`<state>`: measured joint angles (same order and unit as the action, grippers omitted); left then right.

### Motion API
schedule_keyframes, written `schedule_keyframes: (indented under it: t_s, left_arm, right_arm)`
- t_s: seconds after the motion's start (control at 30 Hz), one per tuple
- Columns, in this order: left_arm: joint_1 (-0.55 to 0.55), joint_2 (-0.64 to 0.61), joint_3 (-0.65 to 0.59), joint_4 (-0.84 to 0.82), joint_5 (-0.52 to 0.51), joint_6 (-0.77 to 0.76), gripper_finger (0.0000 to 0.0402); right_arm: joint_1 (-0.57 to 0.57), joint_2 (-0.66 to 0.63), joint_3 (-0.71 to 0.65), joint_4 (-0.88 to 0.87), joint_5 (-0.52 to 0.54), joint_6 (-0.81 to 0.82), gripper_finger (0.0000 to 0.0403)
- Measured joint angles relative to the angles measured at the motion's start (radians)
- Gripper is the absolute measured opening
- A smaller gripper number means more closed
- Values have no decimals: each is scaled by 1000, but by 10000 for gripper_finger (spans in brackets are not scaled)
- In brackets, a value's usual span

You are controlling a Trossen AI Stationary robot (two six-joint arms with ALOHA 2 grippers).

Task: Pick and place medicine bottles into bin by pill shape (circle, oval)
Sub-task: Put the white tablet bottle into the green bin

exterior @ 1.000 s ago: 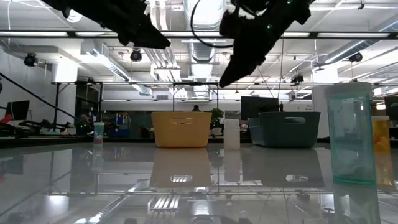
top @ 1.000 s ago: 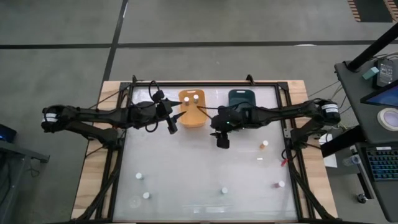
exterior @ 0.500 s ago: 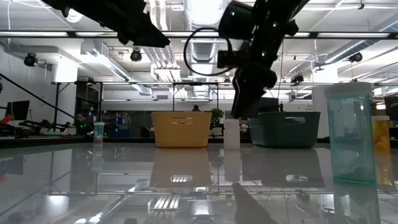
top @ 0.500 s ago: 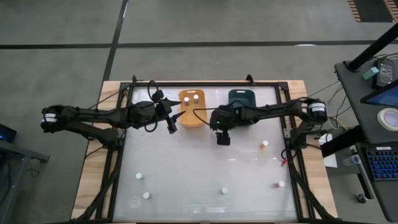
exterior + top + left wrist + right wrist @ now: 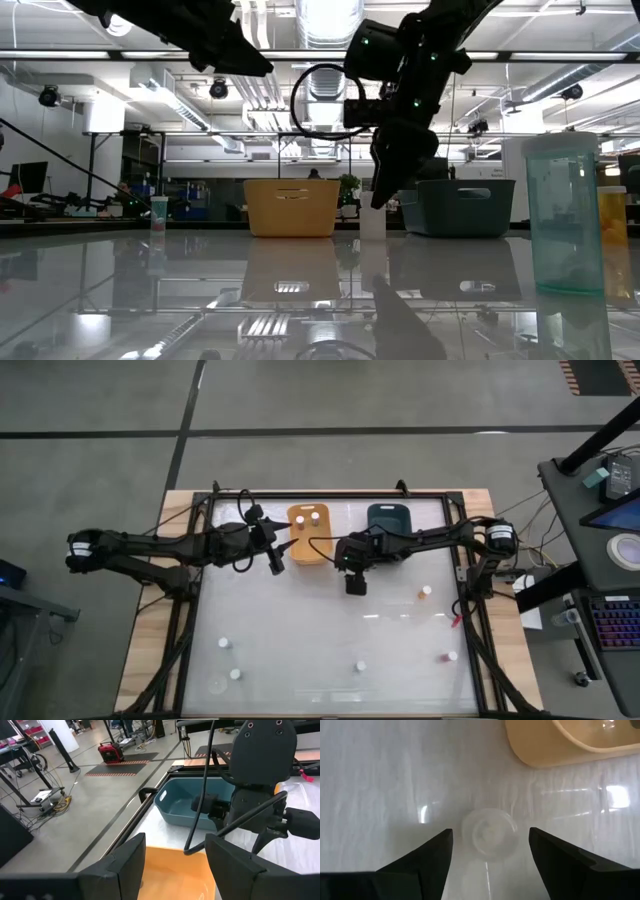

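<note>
A white-capped medicine bottle (image 5: 489, 831) stands upright on the table just off the near right corner of the orange bin (image 5: 308, 536). It also shows in the low view (image 5: 372, 215). My right gripper (image 5: 490, 833) hangs over it, pointing down and open, one finger on each side of the cap, clear of it. It hides the bottle in the high view (image 5: 355, 582). My left gripper (image 5: 275, 558) is open and empty, held up beside the orange bin's left side. Two white-capped bottles (image 5: 307, 517) stand in the orange bin.
A teal bin (image 5: 388, 520) stands right of the orange one at the far edge. Loose bottles stand at the right (image 5: 425, 591), near right (image 5: 452, 656), near middle (image 5: 360, 666) and near left (image 5: 224, 643). A clear bottle (image 5: 565, 215) stands close to the low camera.
My right gripper has come down from high above the table toward the white bottle and tipped to point down, shifting slightly toward the table's left edge. Its fingers now stand around the cap.
</note>
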<state>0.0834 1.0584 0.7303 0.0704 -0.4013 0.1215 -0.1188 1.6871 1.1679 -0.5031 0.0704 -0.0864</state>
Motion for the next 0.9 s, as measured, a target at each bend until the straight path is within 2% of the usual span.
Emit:
schedule_keyframes:
  t_s: [0.3,0.7,0.9]
  left_arm:
    - [0,0,0,0,0,0,190]
    - [0,0,0,0,0,0,190]
    - [0,0,0,0,0,0,190]
  right_arm:
    - [0,-11,0,24,0,20,219]
    - [0,-11,-4,23,-1,34,134]
    - [0,-11,-4,23,-1,35,136]
